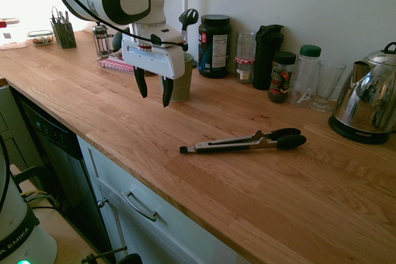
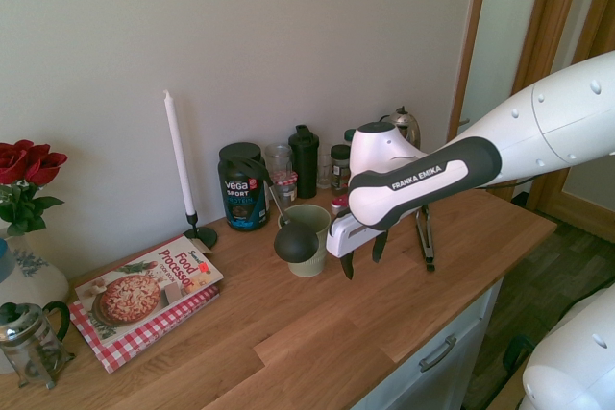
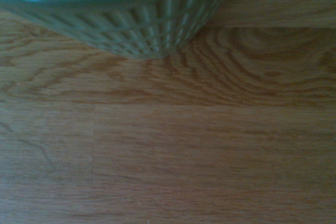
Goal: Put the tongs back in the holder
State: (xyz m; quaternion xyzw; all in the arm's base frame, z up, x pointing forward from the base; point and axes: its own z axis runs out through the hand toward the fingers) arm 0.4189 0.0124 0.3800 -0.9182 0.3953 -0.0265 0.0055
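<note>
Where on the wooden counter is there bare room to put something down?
Bare wood lies between the tongs and the kettle, and from the tongs to the counter's front edge. It is crowded along the wall, where the tub, jars and glasses stand close together.

I see silver tongs with black ends lying on a honey-brown counter streaked with darker wavy grain, and an olive-green holder patterned in raised ribs. A red-and-white checked cloth pattern edges the lower book, while I find deep red on the roses and white on the candle. My own arm is white with dark grey patches.
</note>
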